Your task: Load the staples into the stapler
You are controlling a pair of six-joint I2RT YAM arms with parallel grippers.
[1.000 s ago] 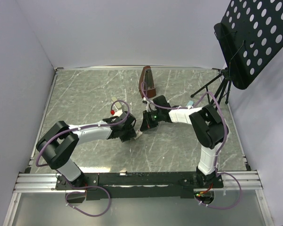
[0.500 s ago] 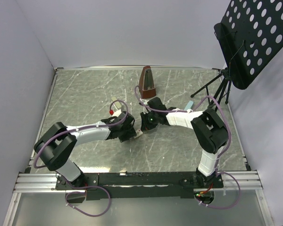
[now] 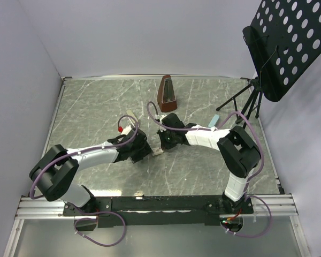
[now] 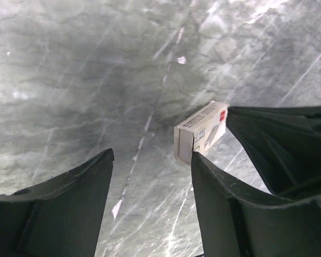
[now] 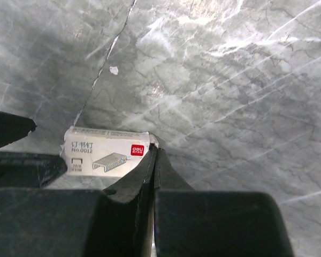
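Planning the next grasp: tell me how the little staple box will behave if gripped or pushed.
The staple box looks like thin printed card, so it probably dents under a hard squeeze. It is tilted up on edge at the right gripper's fingertips, so a push may tip it rather than just slide or spin it. How full, hence how heavy, cannot be seen.

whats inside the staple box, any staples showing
Nothing inside shows. Only the printed outside of the staple box is visible, at the right gripper's fingertips; its walls hide any contents.
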